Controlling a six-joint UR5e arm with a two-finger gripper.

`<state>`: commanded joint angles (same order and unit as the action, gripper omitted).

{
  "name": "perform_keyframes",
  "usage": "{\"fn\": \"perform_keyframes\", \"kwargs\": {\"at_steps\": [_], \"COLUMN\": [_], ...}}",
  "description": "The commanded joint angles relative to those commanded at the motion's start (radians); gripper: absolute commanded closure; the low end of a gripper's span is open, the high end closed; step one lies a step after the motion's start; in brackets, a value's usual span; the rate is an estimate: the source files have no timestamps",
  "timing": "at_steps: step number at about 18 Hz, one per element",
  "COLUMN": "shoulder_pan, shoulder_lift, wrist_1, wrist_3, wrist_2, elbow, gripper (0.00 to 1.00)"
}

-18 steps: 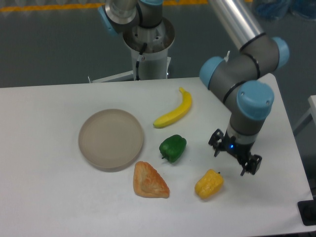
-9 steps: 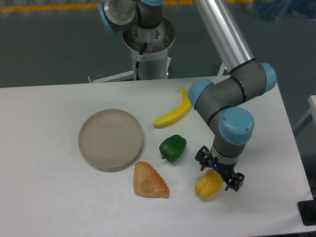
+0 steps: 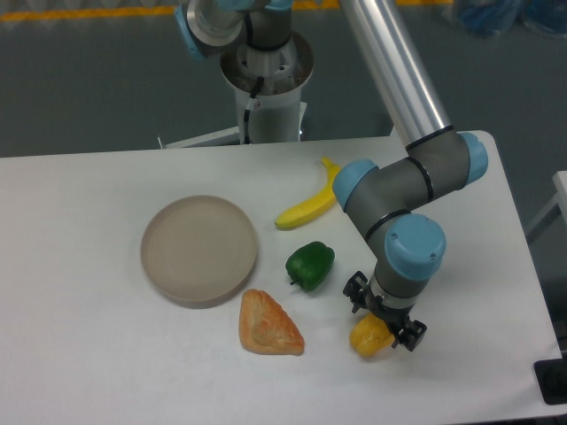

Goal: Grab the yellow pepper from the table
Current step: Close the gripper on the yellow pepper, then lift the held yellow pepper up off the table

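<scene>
The yellow pepper point(image 3: 367, 337) lies on the white table point(image 3: 89, 354) near the front right, partly covered by my gripper point(image 3: 384, 313). The gripper is directly over it, its black fingers open and straddling the pepper, one at the upper left and one at the lower right. Only the pepper's lower left part shows below the wrist. Whether the fingers touch the pepper I cannot tell.
A green pepper point(image 3: 310, 265) sits just left of the gripper. An orange-brown pastry point(image 3: 267, 325) lies at the front centre, a round beige plate point(image 3: 199, 249) to the left, and a banana point(image 3: 307, 205) behind. The table's right edge is close.
The arm has swung left and down from beside the yellow pepper until the gripper sits right over it, covering part of it. Nothing else has moved.
</scene>
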<state>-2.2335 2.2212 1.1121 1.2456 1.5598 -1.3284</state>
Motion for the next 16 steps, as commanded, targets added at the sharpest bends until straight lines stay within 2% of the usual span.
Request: {"fn": "perform_keyframes", "kwargs": {"at_steps": [2, 3, 5, 9, 10, 14, 16], "shoulder_pan": [0.002, 0.002, 0.002, -0.027, -0.047, -0.081, -0.109], "shoulder_lift": [-0.012, -0.021, -0.05, -0.118, -0.141, -0.212, -0.253], "wrist_1": [0.005, 0.006, 0.014, 0.089, 0.13, 0.23, 0.317], "wrist_3": [0.003, -0.006, -0.009, -0.005, 0.009, 0.034, 0.109], "wrist_2": [0.002, 0.002, 0.003, 0.002, 0.0, -0.001, -0.006], "elbow": [0.005, 0.005, -0.003, -0.002, 0.0, -0.002, -0.003], "gripper": [0.76, 0.84, 0.84, 0.84, 0.84, 0.85, 0.85]}}
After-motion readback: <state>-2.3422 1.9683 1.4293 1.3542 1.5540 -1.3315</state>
